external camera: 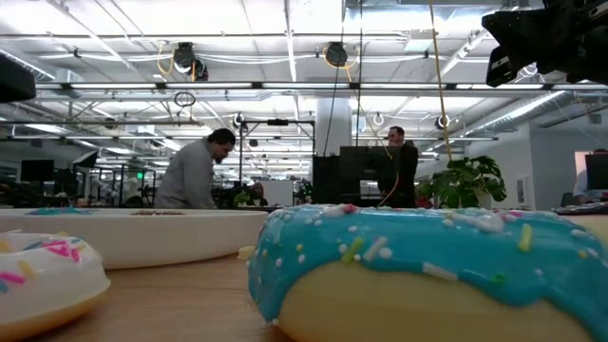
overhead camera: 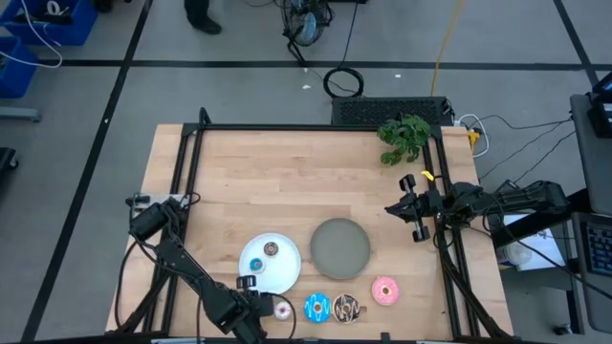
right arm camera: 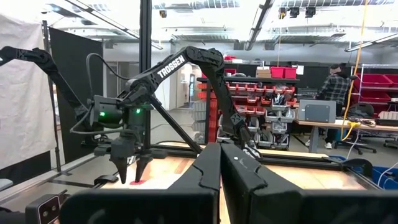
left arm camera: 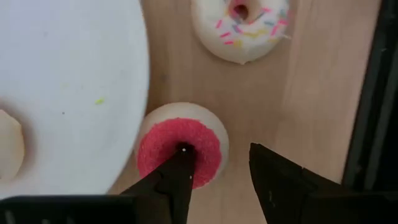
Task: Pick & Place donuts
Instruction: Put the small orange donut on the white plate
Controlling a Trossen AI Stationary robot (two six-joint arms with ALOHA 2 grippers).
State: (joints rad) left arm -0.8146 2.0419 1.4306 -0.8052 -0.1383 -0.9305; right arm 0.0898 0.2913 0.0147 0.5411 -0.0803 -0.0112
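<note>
My left gripper [left arm camera: 219, 152] is open, pointing down at the near rim of the white plate [overhead camera: 277, 277]. In the left wrist view one fingertip [left arm camera: 183, 151] stands over the hole of a tiny red donut [left arm camera: 205, 140] that lies on the table against the plate's rim. The other finger [left arm camera: 273, 171] stands outside the ring. A whitish-pink tiny donut [left arm camera: 241, 25] lies beside it. Two tiny donuts, blue [overhead camera: 255, 265] and brown [overhead camera: 271, 248], sit on the plate. The large blue [overhead camera: 316, 307], brown [overhead camera: 346, 308] and pink [overhead camera: 384, 290] donuts lie along the near edge. My right gripper [right arm camera: 219, 168] waits shut at the right edge. My left gripper comes at the red donut from above, pointing down, one fingertip at the ring's hole [left arm camera: 186, 144] and the other finger outside its rim. Whether either finger touches the donut, I cannot tell. The donut lies flat on the table.
A round grey plate [overhead camera: 339, 247] lies right of the white plate. A green toy plant [overhead camera: 404, 137] sits at the far right corner. A black frame [overhead camera: 287, 127] runs around the table. The far half of the wood shows bare. People stand in the room behind.
</note>
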